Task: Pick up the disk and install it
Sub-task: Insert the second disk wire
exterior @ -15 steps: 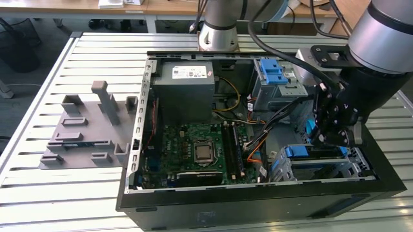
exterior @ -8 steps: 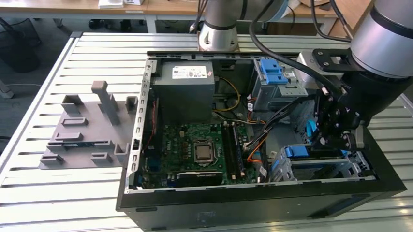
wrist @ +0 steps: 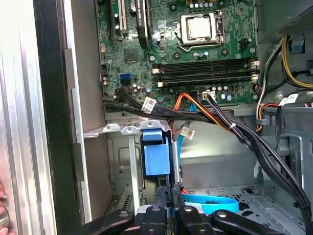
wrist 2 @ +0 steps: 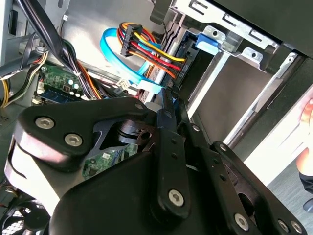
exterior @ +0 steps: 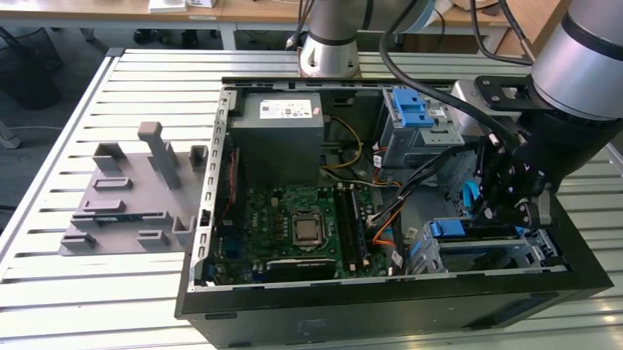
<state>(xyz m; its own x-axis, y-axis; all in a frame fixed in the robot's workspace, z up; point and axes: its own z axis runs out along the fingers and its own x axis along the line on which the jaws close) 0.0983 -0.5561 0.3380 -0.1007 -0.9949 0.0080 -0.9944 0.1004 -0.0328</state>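
Observation:
The disk sits in the lower metal drive cage (exterior: 530,251) of the open computer case, at the exterior view's right. Its blue carrier bracket (exterior: 449,227) faces the motherboard and shows in both wrist views (wrist: 156,156) (wrist 2: 209,40). A narrow silver edge of the disk (wrist: 174,161) runs beside the bracket. My gripper (exterior: 527,216) hangs over the cage just behind the bracket. Its two thin black fingers are pressed together, shut, with the tips (wrist: 169,188) (wrist 2: 167,95) at the disk's edge. I cannot tell if the tips touch it.
Red, yellow and black power wires with a black plug (wrist 2: 132,36) and a light-blue flat cable (wrist 2: 113,51) hang loose beside the cage. The motherboard (exterior: 297,226), grey power-supply box (exterior: 277,135) and upper cage with blue latch (exterior: 411,113) fill the case. A grey fixture (exterior: 131,193) lies left.

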